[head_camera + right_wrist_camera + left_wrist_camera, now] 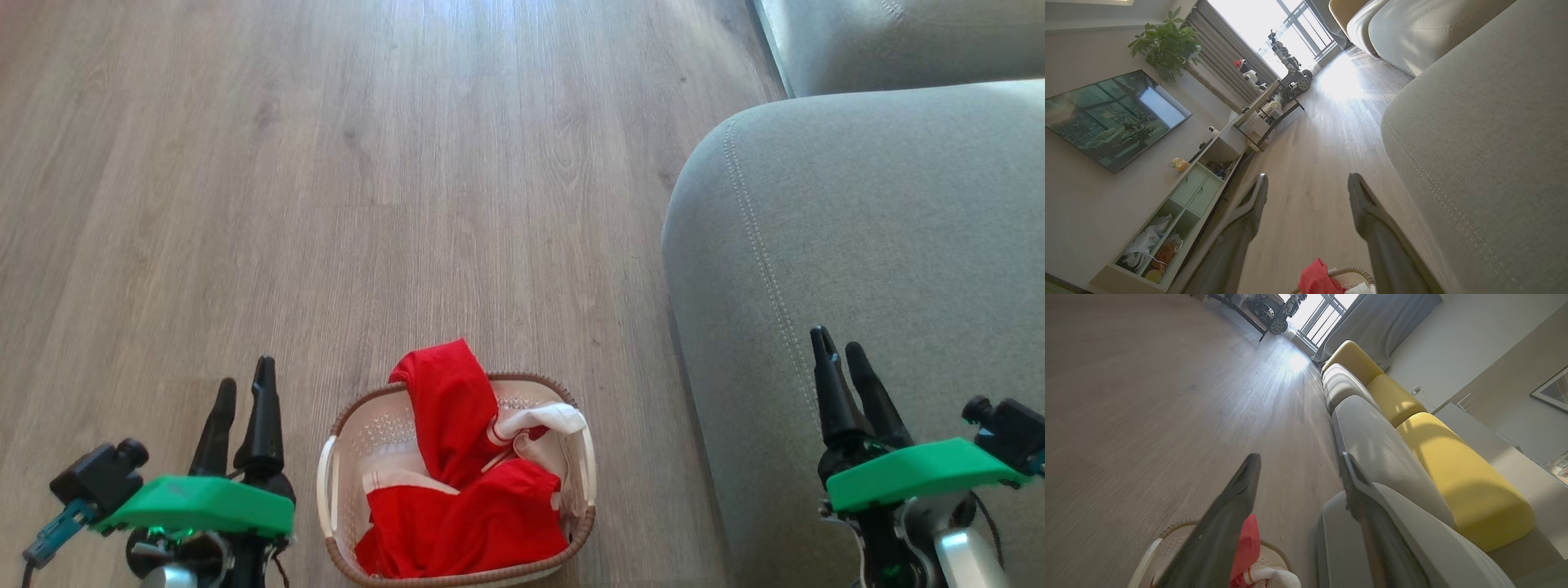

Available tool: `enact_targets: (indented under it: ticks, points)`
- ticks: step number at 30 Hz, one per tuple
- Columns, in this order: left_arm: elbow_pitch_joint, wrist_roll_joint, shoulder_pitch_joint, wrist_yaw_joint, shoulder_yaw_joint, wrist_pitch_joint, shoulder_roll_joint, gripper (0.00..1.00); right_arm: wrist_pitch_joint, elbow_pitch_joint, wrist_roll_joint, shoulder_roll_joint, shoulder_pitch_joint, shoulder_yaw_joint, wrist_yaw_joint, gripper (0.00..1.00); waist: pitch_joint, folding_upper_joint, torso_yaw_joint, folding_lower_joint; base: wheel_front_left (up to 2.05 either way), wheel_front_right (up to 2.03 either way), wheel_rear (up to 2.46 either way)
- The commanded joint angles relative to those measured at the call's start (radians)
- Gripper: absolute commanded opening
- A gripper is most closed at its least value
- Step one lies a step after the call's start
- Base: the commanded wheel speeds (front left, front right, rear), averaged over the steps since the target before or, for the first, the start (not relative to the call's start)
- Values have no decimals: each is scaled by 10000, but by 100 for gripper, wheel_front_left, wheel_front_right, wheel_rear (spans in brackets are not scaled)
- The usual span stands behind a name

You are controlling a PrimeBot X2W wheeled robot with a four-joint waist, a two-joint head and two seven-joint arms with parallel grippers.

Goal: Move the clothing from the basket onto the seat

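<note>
Bright red clothing [457, 490] with white bands fills the cream basket [331, 474], which stands on the wooden floor at the bottom centre of the head view. One red fold [1248, 547] sticks up over the basket's brown far rim. The grey-green seat [882, 245] lies to the right of the basket. My left gripper [243, 388] hangs open left of the basket, nothing between its fingers. Over the seat's near part, my right gripper [841, 351] is also open and empty. A red tip of the clothing [1318, 279] peeks up between the right fingers.
Bare wooden floor [326, 163] stretches ahead and to the left. A second grey cushion [898, 41] sits beyond the seat, with yellow backrests [1457, 465] behind. A TV [1114, 118] and a low shelf unit [1180, 212] line the opposite wall.
</note>
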Motion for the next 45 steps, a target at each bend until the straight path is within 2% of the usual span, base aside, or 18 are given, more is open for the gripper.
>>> enact_targets:
  ticks: [1, 45]
  points:
    - [-437, 327, -520, 60, 94, -123, 186, 100, -151, -456, -313, -195, -386, 135, 1, 100, 0, 0, 1, 0, 0, 0, 0]
    - [-879, 5689, -557, 192, -168, -1380, 265, 100, -1420, -714, -5571, -17, -379, 207, 0, 100, -6, 0, 37, 0, 0, 0, 0]
